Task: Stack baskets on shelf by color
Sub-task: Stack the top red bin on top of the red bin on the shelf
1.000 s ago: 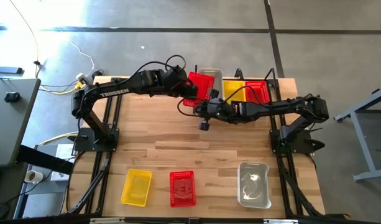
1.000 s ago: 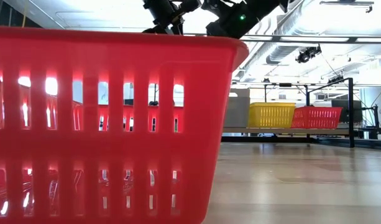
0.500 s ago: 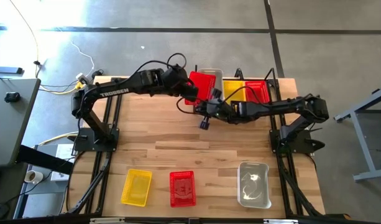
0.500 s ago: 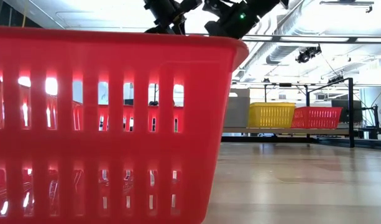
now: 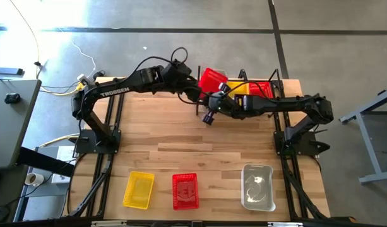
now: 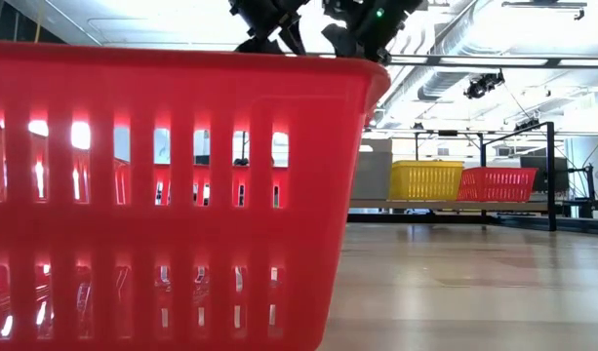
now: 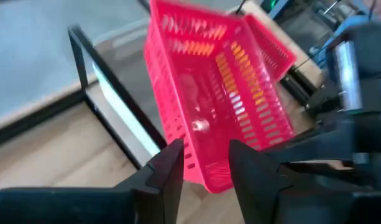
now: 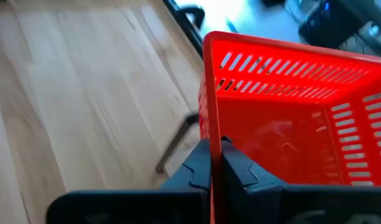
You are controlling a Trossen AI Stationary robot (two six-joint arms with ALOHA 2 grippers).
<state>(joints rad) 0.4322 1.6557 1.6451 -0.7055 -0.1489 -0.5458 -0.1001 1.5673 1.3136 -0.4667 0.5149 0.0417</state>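
A red basket (image 5: pixel 211 80) hangs tilted in the air over the far middle of the table, between my two grippers. My right gripper (image 8: pixel 216 165) is shut on it. My left gripper (image 7: pixel 206 168) is open, and the basket's nearest corner (image 7: pixel 209 182) lies between its fingers. The black shelf (image 5: pixel 278 79) stands along the far edge. A yellow basket (image 5: pixel 238 87) and a red basket (image 5: pixel 264 90) rest on it by their bottoms. The lifted basket hides the shelf's left place. My right gripper pinches one end wall of the red basket at its rim (image 8: pixel 214 138), one finger inside and one outside. The fingers come slanting down from the table's right. The basket is lifted clear and tilted. Whether my left gripper's open fingers touch the corner, I cannot tell.
Near the front edge a yellow basket (image 5: pixel 138 189), a red basket (image 5: pixel 185 190) and a clear basket (image 5: pixel 257 186) stand in a row. In the low view that red basket (image 6: pixel 162 195) fills the foreground. Bare wood lies between this row and the arms.
The red basket has gone a little toward the far right and turned about, so it now covers the shelf's left end. My right gripper has risen with it, and its wrist has rolled.
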